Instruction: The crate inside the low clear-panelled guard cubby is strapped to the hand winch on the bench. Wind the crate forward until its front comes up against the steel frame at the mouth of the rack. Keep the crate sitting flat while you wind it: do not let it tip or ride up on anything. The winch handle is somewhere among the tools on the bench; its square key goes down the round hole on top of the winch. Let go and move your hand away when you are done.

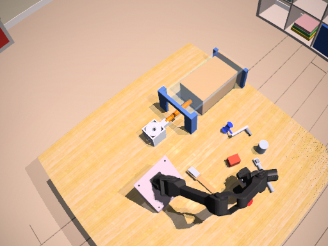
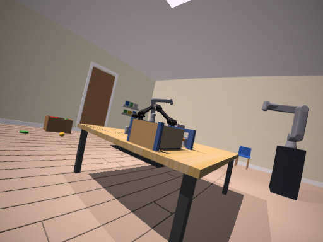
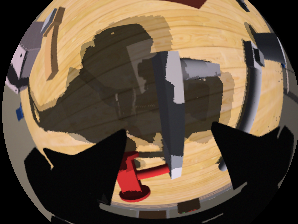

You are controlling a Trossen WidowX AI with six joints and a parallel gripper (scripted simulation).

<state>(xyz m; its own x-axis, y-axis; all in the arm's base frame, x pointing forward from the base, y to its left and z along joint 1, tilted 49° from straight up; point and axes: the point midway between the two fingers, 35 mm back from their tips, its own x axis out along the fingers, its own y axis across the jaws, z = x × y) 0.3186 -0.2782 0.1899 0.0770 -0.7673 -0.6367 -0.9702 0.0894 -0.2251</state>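
1. Wooden surface [image 1: 112,128] [image 2: 205,154] [image 3: 200,30] beneath everything.
2. Crate [image 1: 208,80] [image 2: 143,133]: flat at far right, its front short of the blue frame [image 1: 178,102] [image 2: 191,138].
3. White winch [image 1: 154,132]: left of the frame, joined by orange strap [image 1: 176,114].
4. Claw [image 1: 259,176] [image 2: 137,116] [image 3: 169,129]: wide, holding nothing, near right above the red-knobbed crank [image 1: 250,202] [image 3: 172,100].
5. Blue-knobbed crank [image 1: 239,131]: right of the frame, lying down.
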